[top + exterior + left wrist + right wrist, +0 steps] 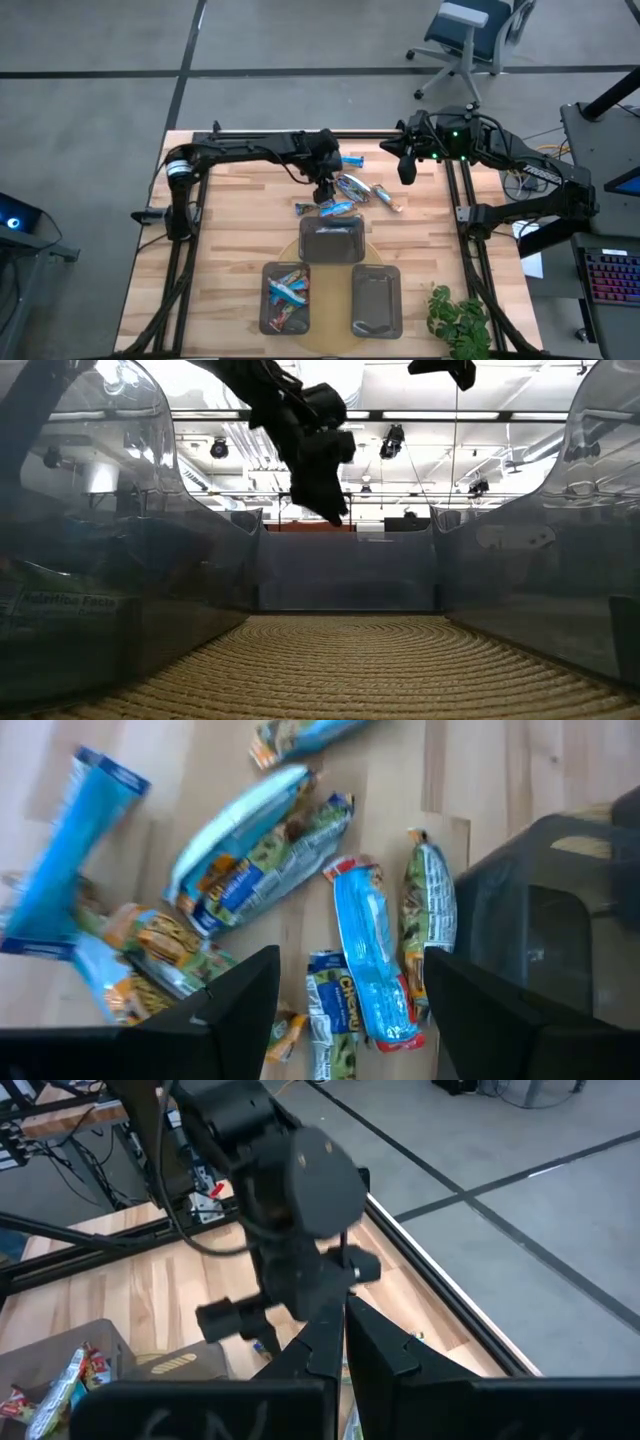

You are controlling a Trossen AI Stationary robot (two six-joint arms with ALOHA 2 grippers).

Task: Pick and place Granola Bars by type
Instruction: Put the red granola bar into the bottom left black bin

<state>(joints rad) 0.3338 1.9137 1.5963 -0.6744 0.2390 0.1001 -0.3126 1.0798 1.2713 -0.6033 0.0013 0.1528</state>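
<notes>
Several granola bars point(352, 188) lie loose on the wooden table, beyond the trays. Most have blue wrappers and some are tan. My left gripper point(324, 195) hangs open just above them, pointing steeply down. In the left wrist view its gripper point(350, 975) has a blue bar point(368, 945) and a bar marked Chewy point(330, 1010) showing between its fingers, and it touches neither. More bars point(288, 292) lie in the near left tray point(265, 300). My right gripper point(407, 172) waits shut, raised over the table's far right, and its fingers point(345, 1335) hold nothing.
A dark tray point(303, 240) stands just near of the loose bars, and its wall point(540, 920) shows beside my left fingers. Another tray point(375, 300) stands at the near right. All three trays rest on a round woven mat point(330, 340). A small plant point(455, 320) sits at the near right corner.
</notes>
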